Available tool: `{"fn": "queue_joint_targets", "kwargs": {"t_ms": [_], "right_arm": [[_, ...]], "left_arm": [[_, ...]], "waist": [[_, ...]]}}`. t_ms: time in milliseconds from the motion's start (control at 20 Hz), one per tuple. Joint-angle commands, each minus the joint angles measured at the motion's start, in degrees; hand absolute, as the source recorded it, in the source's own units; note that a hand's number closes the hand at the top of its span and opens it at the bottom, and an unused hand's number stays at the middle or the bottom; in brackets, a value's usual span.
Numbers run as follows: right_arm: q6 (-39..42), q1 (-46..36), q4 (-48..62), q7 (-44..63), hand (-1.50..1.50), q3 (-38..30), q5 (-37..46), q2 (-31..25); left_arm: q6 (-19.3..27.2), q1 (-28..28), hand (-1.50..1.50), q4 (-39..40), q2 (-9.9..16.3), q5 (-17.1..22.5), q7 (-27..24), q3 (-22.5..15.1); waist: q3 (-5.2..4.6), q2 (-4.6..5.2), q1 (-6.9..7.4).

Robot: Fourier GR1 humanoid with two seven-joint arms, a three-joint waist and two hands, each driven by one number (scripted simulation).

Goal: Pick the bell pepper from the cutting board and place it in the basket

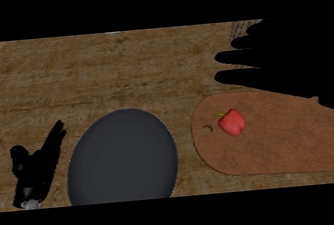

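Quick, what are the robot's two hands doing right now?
Left hand: open, fingers up, holding nothing, at the lower left.
Right hand: open, fingers straight, holding nothing, above the cutting board.

Red bell pepper (232, 123), seemingly dark-grey basket (122, 158).

One pepper (231, 122), one board (277, 145), one basket (122, 158)

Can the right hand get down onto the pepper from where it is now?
Probably yes. The right hand hangs open over the far right of the counter, just beyond the cutting board. The red pepper lies bare on the board's left part, with nothing over it or between it and the hand.
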Motion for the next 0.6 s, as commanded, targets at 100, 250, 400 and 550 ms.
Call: {"fn": "queue_joint_targets", "kwargs": {"t_ms": [100, 250, 400, 550], "right_arm": [[4.5, -0.2, -0.6, 2.3, -1.50, -1.1, -3.6, -0.6], [3.5, 0.5, 0.7, 2.5, -1.50, 0.4, -2.3, 1.2], [-0.2, 7.4, -3.3, 2.4, -1.50, 0.0, -0.1, 1.7], [-1.2, 9.1, -3.3, 2.4, -1.50, 1.6, 2.7, 4.5]], "left_arm": [[-1.5, 4.1, 0.00, 3.9, -1.3, 0.2, 2.3, -1.7], [-3.5, 1.9, 0.00, 5.6, -0.1, 1.8, 3.6, 0.1], [-2.1, 5.2, 0.00, 3.6, -1.3, 1.0, 2.0, -0.2], [-2.3, 1.1, 0.00, 3.5, -1.3, 0.4, 5.6, -0.8]], "waist": [[-0.61, 0.62, 0.26], [-0.63, 0.91, 0.56], [-0.48, 0.87, 0.57], [-0.48, 1.06, 0.65]]}}
